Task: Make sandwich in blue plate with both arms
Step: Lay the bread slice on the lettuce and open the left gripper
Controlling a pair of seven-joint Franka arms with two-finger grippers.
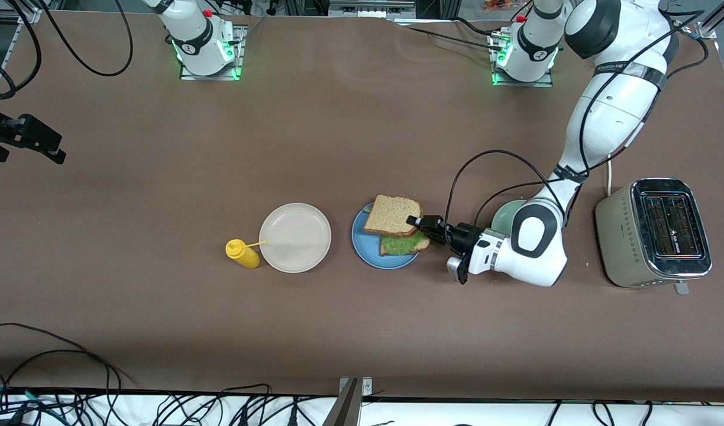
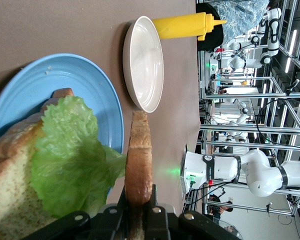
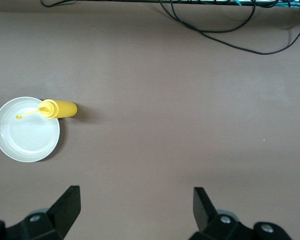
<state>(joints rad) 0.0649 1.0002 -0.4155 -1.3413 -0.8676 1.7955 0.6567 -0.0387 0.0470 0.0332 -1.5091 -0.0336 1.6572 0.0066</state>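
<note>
The top bread slice point(image 1: 393, 215), just right of centre in the front frame, hung over the blue plate point(image 1: 365, 245), the left gripper point(image 1: 419, 223) pinched shut on its crust edge. Under it lay the lettuce point(image 1: 401, 244) on the bottom slice point(image 1: 422, 242). The bread looked light, soft and crumbly, so a gentle pinch at the firmer crust seemed wisest; the leaf looked limp and prone to slide. The right gripper point(image 3: 135, 205), jaws wide and empty, waited at the frame's left edge, above bare table
</note>
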